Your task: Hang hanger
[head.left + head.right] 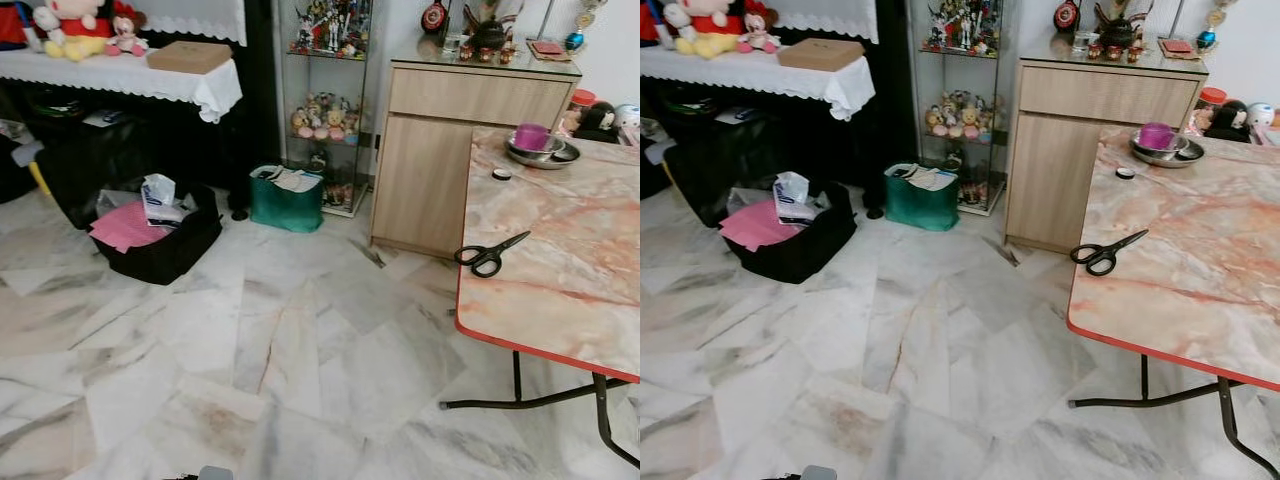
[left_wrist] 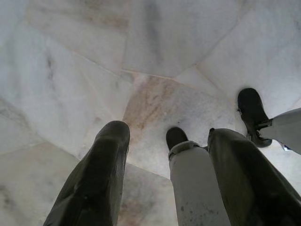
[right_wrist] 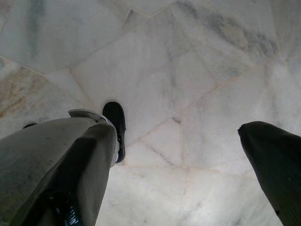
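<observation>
Both arms hang at my sides over the white marble floor [image 1: 300, 360]. In the left wrist view my left gripper [image 2: 167, 132] points down at the floor, its two black fingers [image 2: 110, 155] wide apart and nothing held between them. One of my silver legs [image 2: 195, 183] and a black foot [image 2: 251, 110] show beyond them. In the right wrist view my right gripper [image 3: 176, 129] is open too, with bare floor between its fingers [image 3: 270, 155] and a black foot [image 3: 116, 125] below.
A folding table [image 1: 590, 330] with a pink marble top and red edge stands at the right, carrying black scissors [image 1: 490, 255] and a metal bowl [image 1: 538, 152]. Behind are a wooden cabinet [image 1: 440, 170], a glass display case [image 1: 325, 100], a green bag [image 1: 286, 200] and a black bin [image 1: 160, 235].
</observation>
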Robot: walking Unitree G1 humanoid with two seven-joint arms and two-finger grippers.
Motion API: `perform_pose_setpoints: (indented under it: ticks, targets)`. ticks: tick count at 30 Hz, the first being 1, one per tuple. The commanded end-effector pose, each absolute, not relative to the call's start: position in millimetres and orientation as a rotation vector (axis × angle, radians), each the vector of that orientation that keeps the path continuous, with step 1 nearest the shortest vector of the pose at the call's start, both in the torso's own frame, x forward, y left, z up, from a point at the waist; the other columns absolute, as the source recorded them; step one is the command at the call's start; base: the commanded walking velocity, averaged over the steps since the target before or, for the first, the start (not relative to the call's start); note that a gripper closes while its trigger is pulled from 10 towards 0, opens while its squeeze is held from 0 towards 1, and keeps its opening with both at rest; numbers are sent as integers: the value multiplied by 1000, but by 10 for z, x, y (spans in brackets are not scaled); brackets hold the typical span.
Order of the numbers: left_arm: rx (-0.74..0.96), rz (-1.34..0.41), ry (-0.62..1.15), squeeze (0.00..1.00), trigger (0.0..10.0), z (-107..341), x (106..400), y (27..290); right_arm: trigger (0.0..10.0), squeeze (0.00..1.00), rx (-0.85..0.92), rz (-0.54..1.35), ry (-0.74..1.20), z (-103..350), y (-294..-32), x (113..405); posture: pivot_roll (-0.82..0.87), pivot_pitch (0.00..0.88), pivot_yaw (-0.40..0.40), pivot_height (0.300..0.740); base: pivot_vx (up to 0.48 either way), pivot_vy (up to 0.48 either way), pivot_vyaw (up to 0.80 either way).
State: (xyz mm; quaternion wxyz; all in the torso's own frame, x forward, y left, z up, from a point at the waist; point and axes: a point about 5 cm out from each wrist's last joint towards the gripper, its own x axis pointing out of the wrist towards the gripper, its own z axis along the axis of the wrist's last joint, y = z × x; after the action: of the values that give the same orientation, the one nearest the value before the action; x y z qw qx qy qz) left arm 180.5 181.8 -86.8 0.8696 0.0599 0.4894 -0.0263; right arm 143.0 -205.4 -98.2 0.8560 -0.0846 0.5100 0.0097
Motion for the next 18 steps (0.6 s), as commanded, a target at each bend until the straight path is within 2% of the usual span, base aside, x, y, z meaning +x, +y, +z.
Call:
perform_pose_setpoints:
  ticks: [1, 9, 18]
  targets:
    - [74, 119, 1067, 0, 10000, -927, 1383, 2390, 10000, 0, -5, -69, 1023, -834, -1806, 1895, 251, 0, 28, 740, 0, 0, -788]
    - [96, 109, 1089, 0, 10000, -948, 1295, 2419, 10000, 0, -10, -48, 1039, -881, -1766, 1804, 199, 0, 56, 740, 0, 0, -788]
    - [84, 90, 1083, 0, 10000, -969, 1286, 2337, 10000, 0, 6, -98, 1028, -882, -1866, 1774, 173, 0, 51, 740, 0, 0, -786]
